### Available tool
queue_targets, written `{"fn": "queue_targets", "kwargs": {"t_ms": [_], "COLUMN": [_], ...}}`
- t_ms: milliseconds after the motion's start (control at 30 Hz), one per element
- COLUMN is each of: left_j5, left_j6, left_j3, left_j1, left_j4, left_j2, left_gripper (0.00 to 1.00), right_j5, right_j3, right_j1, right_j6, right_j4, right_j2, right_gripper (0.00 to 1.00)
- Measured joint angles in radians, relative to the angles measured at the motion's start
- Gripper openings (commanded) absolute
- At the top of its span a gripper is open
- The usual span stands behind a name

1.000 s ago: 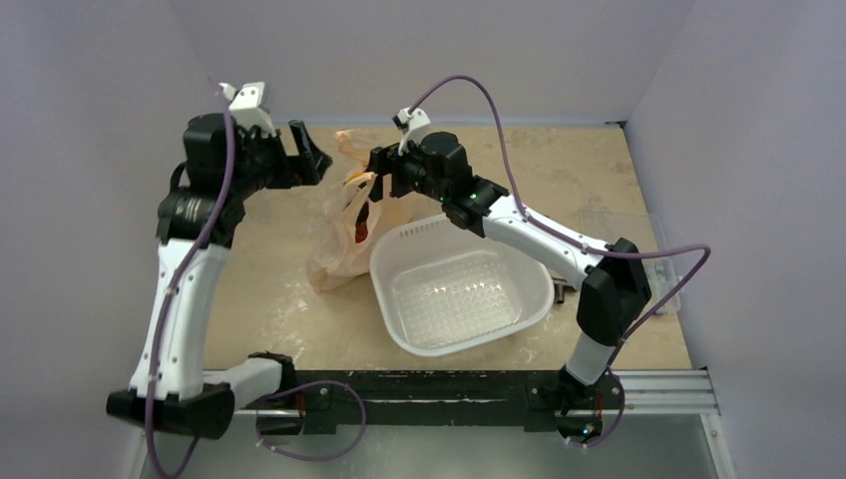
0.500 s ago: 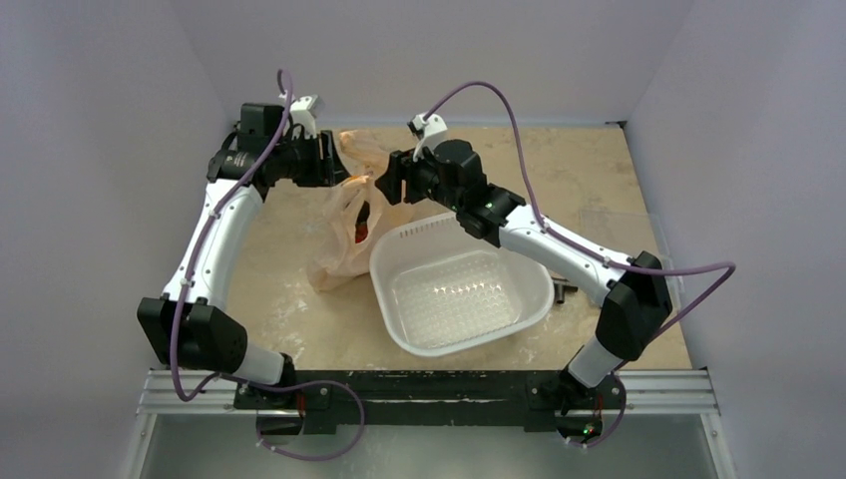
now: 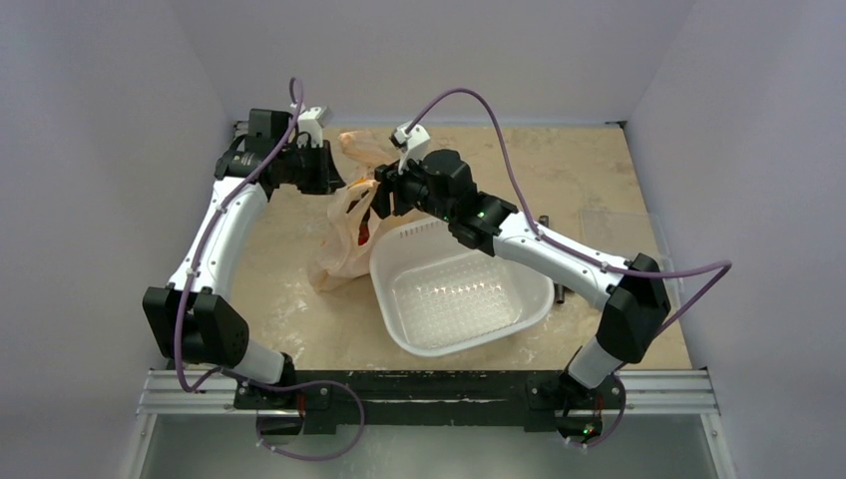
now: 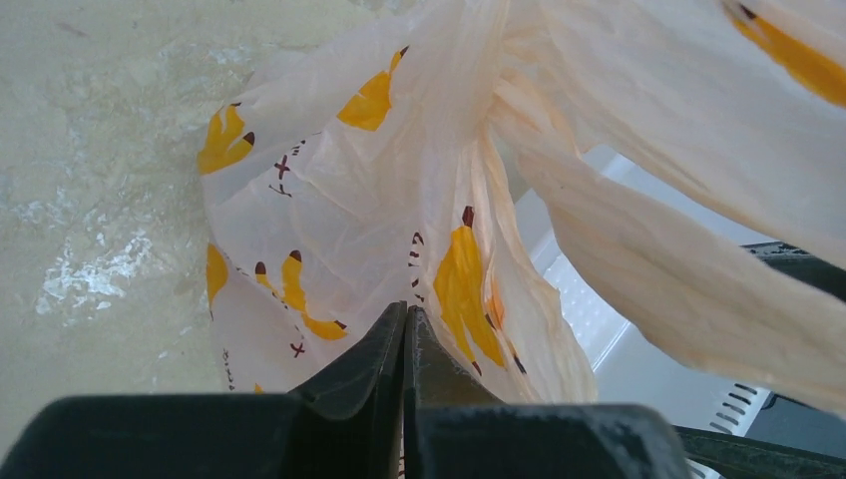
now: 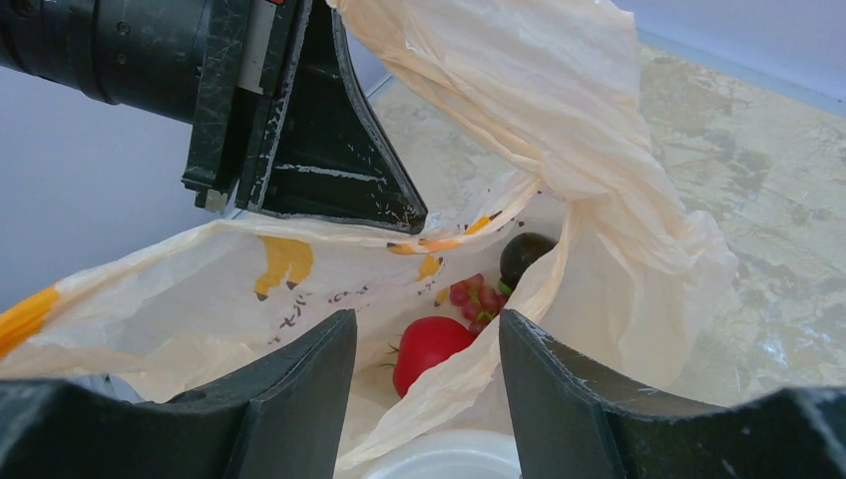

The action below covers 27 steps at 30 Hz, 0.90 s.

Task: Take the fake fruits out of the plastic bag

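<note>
The peach plastic bag [image 3: 339,239] with yellow prints lies left of the basin, its mouth lifted toward the back. My left gripper [image 3: 337,180] is shut, its tips [image 4: 404,311] just outside the bag's rim [image 5: 429,239]. My right gripper [image 3: 381,198] stands open over the bag's mouth [image 5: 427,321], a fold of the bag's edge [image 5: 469,379] running between its fingers. Inside the bag lie a red tomato [image 5: 429,344], reddish grapes [image 5: 479,297] and a dark round fruit [image 5: 524,254]. The lemon-like one is hidden.
The white perforated basin [image 3: 519,299] stands just right of the bag, under my right forearm; its rim shows in both wrist views [image 4: 599,309] [image 5: 449,454]. A clear flat plastic piece [image 3: 624,222] lies near the table's right edge. Walls close in on three sides.
My left arm swung in to the bag's rim and its gripper closed there. My right gripper narrowed somewhat and stayed over the bag's mouth.
</note>
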Motion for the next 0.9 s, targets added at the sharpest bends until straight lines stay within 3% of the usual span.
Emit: {"fn": "queue_targets", "kwargs": {"t_ms": [167,200,300,333,400,467,633,733,767,867,900], "left_j5": [-0.005,-0.01,-0.025,-0.026,-0.018,-0.008,-0.015,-0.036,-0.045,-0.084,-0.105], "left_j6": [0.0,-0.002,-0.006,-0.018,-0.039,-0.056,-0.058,-0.036,-0.032,-0.021,-0.013], "left_j3": [-0.043,-0.066,-0.117,-0.119,-0.115,-0.093,-0.037,0.0,0.001,0.001,0.001], "left_j1": [0.0,0.0,0.0,0.0,0.0,0.0,-0.019,-0.066,-0.08,-0.103,-0.103], "left_j4": [0.033,0.048,0.074,0.077,0.093,0.099,0.084,0.051,0.04,-0.003,-0.016], "left_j2": [-0.023,-0.042,-0.115,-0.136,-0.171,-0.174,-0.081,0.013,0.037,0.076,0.077], "left_gripper": [0.0,0.13,0.71,0.84,0.96,1.0,0.98,0.8,0.68,0.19,0.07], "right_j5": [0.001,0.002,0.006,0.01,0.019,0.029,0.053,0.071,0.078,0.084,0.087], "right_j3": [0.0,0.0,0.0,0.0,0.0,-0.006,-0.06,-0.084,-0.092,-0.1,-0.1], "right_j1": [0.001,0.001,0.003,0.003,0.004,0.005,0.005,0.005,0.005,0.005,0.005], "right_j6": [-0.006,-0.008,-0.015,-0.017,-0.022,-0.026,-0.038,-0.047,-0.05,-0.056,-0.06], "right_j4": [-0.003,-0.004,-0.008,-0.01,-0.011,-0.01,-0.008,-0.002,0.003,0.011,0.012], "right_j2": [0.001,0.0,0.0,0.0,0.0,-0.006,-0.074,-0.12,-0.134,-0.155,-0.156], "right_gripper": [0.55,0.55,0.55,0.55,0.56,0.56,0.57,0.57,0.57,0.57,0.56]}}
